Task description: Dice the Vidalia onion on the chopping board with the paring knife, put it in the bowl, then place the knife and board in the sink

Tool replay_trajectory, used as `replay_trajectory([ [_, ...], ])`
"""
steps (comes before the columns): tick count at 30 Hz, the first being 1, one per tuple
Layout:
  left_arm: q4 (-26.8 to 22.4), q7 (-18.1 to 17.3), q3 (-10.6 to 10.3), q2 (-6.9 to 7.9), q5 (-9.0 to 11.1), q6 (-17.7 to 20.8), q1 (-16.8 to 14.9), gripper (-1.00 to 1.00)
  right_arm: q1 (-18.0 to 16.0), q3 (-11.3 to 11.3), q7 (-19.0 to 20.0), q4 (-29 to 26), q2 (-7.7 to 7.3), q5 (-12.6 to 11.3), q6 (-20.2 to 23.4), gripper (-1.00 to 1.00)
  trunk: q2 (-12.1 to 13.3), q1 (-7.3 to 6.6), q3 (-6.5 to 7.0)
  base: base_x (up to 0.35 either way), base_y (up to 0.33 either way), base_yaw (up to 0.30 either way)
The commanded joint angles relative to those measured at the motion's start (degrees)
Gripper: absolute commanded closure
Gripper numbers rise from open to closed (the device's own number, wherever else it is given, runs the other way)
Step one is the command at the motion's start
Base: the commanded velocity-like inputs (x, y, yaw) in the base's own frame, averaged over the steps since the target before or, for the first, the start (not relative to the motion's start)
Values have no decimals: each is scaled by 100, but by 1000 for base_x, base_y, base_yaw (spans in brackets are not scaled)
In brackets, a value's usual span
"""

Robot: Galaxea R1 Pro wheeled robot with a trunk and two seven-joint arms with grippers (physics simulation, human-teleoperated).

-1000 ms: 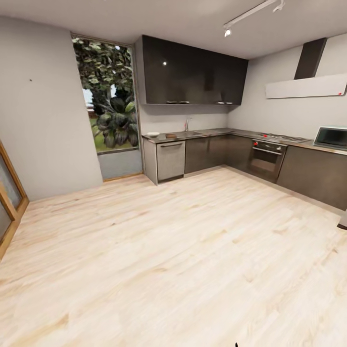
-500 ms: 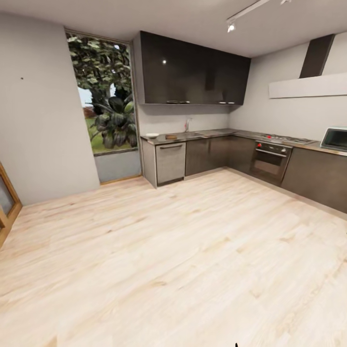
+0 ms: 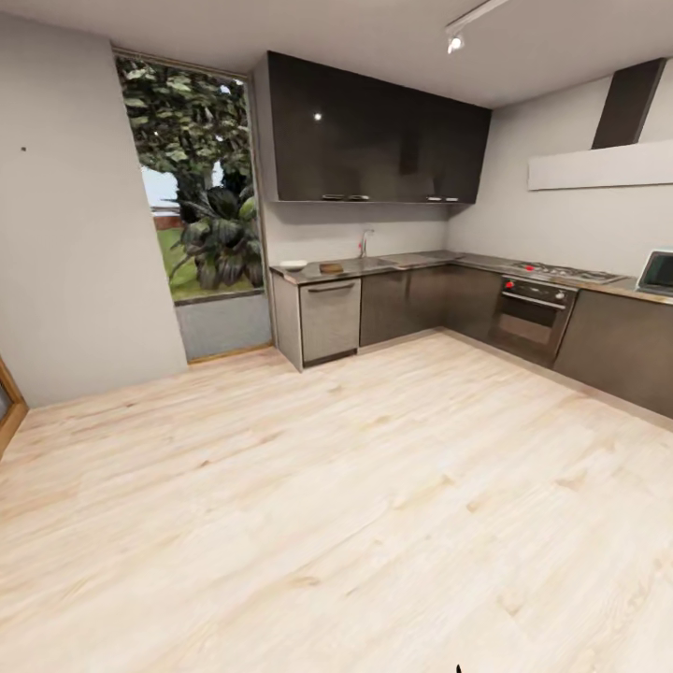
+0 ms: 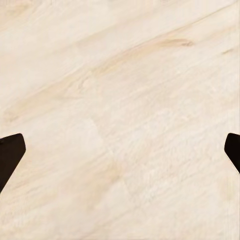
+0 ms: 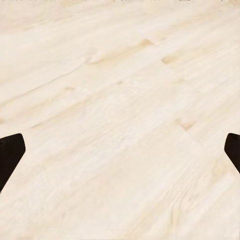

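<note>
Head view: grey countertop at centre frame across pale wood floor, white bowl at its left end, chopping board beside it, sink tap further right, left wrist view: left gripper spread wide over floor, right wrist view: right gripper spread wide over floor.

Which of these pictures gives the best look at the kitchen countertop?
The head view. The countertop runs along the far wall, with the bowl and chopping board small at its left end. Both wrist views look down at the floor between open tool tips, so they tell nothing about the countertop.
</note>
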Motion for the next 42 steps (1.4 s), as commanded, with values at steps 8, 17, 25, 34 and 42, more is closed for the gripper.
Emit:
replay_trajectory([
  [8,-7,1,1,0,8,-7,2,-100,-1,0,-16,-1,2,-2,-12,-100,-2,4,-4,324,-98,0],
  [17,-7,4,1,0,7,-7,2,-100,-1,0,-16,-2,2,9,-12,-100,-2,4,-4,321,-135,0],
  [25,-7,4,1,0,7,-7,2,-100,-1,0,-16,-1,2,7,-12,-100,-2,4,-4,319,-140,0],
  [34,-7,4,1,0,7,-7,2,-100,-1,7,-16,-1,2,4,-12,-100,-2,4,-4,319,-140,0],
  [42,-7,4,1,0,7,-7,2,-100,-1,8,-16,-1,2,2,-12,-100,-2,4,-4,315,-147,0],
])
